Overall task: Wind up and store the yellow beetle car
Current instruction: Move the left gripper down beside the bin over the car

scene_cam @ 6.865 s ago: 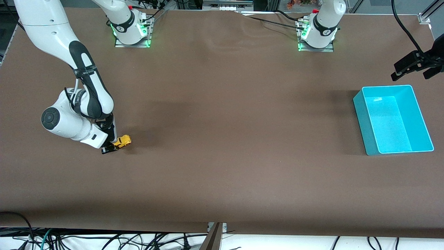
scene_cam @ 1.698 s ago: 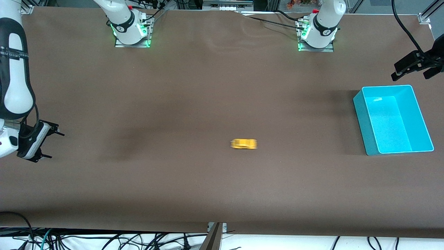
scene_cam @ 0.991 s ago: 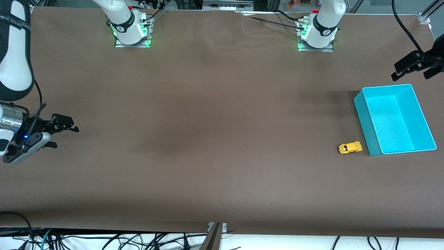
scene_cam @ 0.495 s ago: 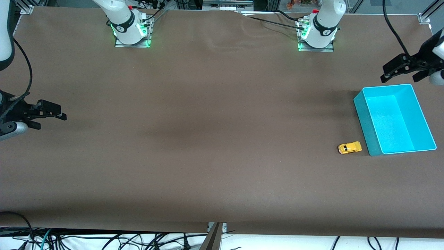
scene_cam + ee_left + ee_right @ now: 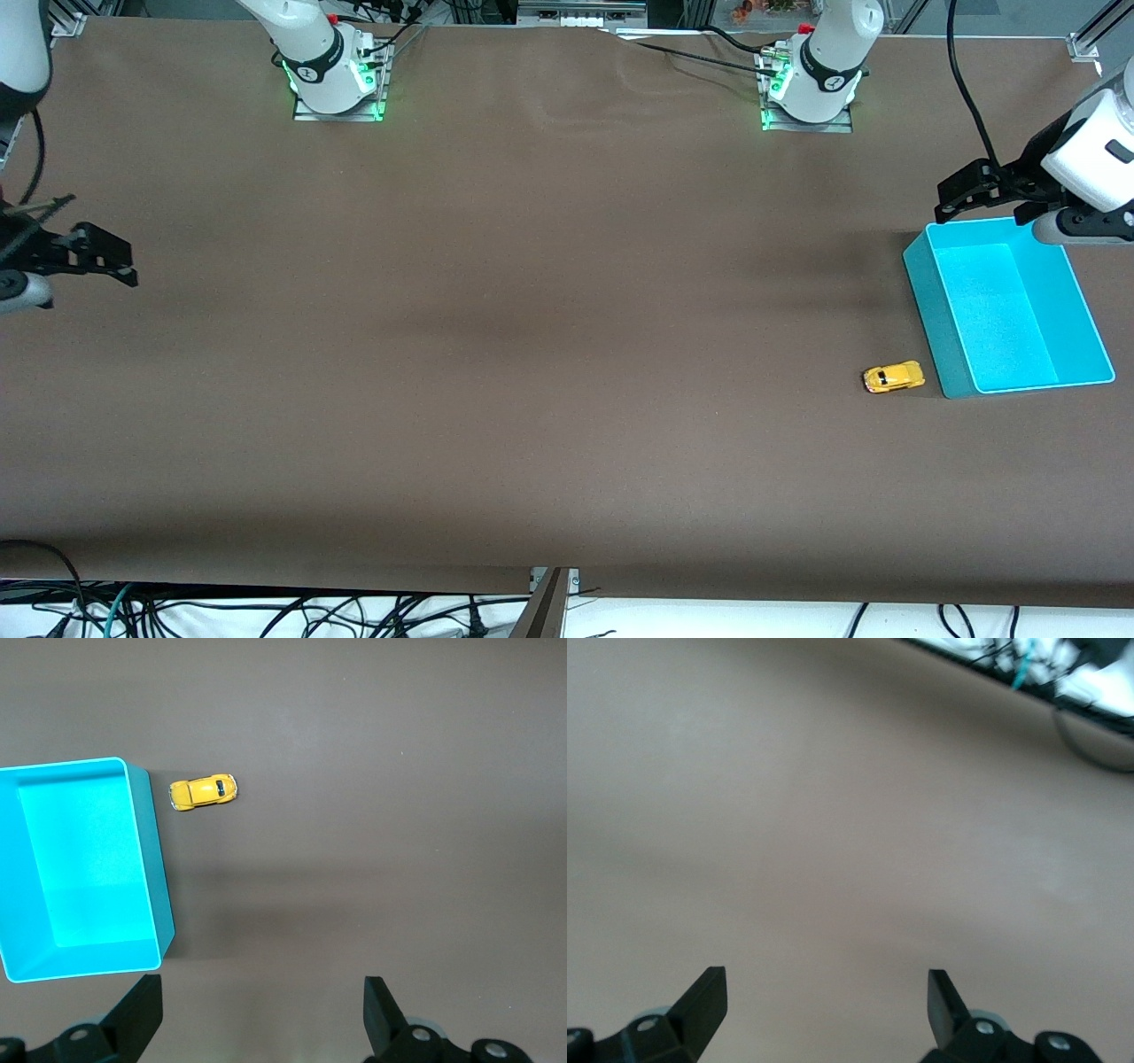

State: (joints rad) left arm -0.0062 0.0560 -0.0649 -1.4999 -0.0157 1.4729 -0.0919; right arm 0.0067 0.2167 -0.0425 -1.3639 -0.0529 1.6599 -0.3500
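The yellow beetle car [image 5: 894, 377] stands on the brown table right beside the cyan bin [image 5: 928, 301], at the bin's corner nearest the front camera; it also shows in the left wrist view [image 5: 203, 791] next to the bin [image 5: 152, 850]. My left gripper [image 5: 983, 191] is open and empty, up in the air over the table by the bin's edge nearest the robot bases. My right gripper [image 5: 102, 259] is open and empty, up over the table at the right arm's end, a long way from the car.
The two arm bases [image 5: 335, 81] [image 5: 808, 89] stand along the table's edge by the robots. Cables [image 5: 266, 611] hang below the table edge nearest the front camera.
The car was held by my right gripper, then ran across the table and stopped at the bin. Since then my left gripper has moved toward the bin and my right gripper has drawn back.
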